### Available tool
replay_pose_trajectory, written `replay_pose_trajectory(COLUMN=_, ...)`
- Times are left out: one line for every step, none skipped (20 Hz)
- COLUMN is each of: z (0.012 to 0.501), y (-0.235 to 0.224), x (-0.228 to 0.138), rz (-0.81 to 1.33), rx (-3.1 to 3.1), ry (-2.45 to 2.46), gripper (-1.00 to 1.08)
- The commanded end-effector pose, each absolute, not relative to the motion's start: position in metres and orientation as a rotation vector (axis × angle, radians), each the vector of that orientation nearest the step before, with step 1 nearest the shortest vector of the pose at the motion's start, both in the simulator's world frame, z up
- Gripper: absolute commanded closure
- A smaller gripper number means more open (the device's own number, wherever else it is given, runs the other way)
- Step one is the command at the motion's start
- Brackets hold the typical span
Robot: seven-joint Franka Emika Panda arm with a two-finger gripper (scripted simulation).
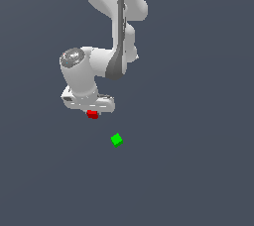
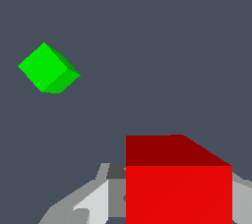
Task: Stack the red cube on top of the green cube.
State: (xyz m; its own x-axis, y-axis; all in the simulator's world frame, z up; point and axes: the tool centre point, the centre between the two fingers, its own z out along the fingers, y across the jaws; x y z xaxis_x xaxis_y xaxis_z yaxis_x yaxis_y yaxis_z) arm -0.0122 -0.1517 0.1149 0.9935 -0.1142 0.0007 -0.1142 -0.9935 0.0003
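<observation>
Exterior view, a simulator render with no readable writing, brand or label on any surface: a white robot arm [image 1: 106, 31] comes down from the top edge over a flat, dark blue-grey floor [image 1: 198, 170]. Its upper links are rounded and glossy, with a dark grey seam running down one segment. The arm bends at a joint, and a thick cylindrical wrist with a grey cap sits toward the exterior view's left, pointing downward. Below the wrist is the wide, flat body of the gripper [image 1: 92, 113], facing the floor. The red cube [image 1: 92, 114] peeks out directly under that body, mostly in view below it as a small bright red patch. The green cube [image 1: 116, 140] lies on the floor a short way off, lower in the frame and toward the exterior view's right, clear of both the gripper and the red cube. It is tiny, plain, bright green, and turned so a corner faces the camera. Wrist view: the red cube [image 2: 178, 188] fills much of the near part of the frame, with a bright red front face and a darker red top, and pale grey finger [image 2: 93, 203] parts sit against both its sides, so the gripper is clamped on it. The green cube [image 2: 47, 68] appears well apart from it, resting on bare floor, rotated diamond-wise.
</observation>
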Motion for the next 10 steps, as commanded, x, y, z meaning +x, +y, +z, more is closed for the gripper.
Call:
replay_pose_trajectory(z=0.111, y=-0.144, x=-0.006, rz=0.001, rx=3.136, ry=-0.178, gripper=1.08)
replay_pose_trajectory(z=0.109, y=-0.14, x=-0.003, rz=0.001, rx=3.136, ry=-0.178, gripper=1.08)
replay_pose_trajectory(z=0.107, y=-0.135, x=0.001, rz=0.001, rx=3.137, ry=-0.178, gripper=1.08)
replay_pose_trajectory(z=0.105, y=-0.131, x=0.005, rz=0.001, rx=3.137, ry=-0.178, gripper=1.08)
replay_pose_trajectory(z=0.102, y=-0.126, x=0.01, rz=0.001, rx=3.137, ry=-0.178, gripper=1.08)
replay_pose_trajectory(z=0.099, y=-0.12, x=0.014, rz=0.001, rx=3.137, ry=-0.178, gripper=1.08)
replay_pose_trajectory(z=0.096, y=-0.114, x=0.019, rz=0.001, rx=3.137, ry=-0.178, gripper=1.08)
replay_pose_trajectory(z=0.093, y=-0.109, x=0.024, rz=0.001, rx=3.137, ry=-0.178, gripper=1.08)
replay_pose_trajectory(z=0.09, y=-0.103, x=0.029, rz=0.001, rx=3.137, ry=-0.178, gripper=1.08)
replay_pose_trajectory(z=0.087, y=-0.096, x=0.035, rz=0.001, rx=3.137, ry=-0.178, gripper=1.08)
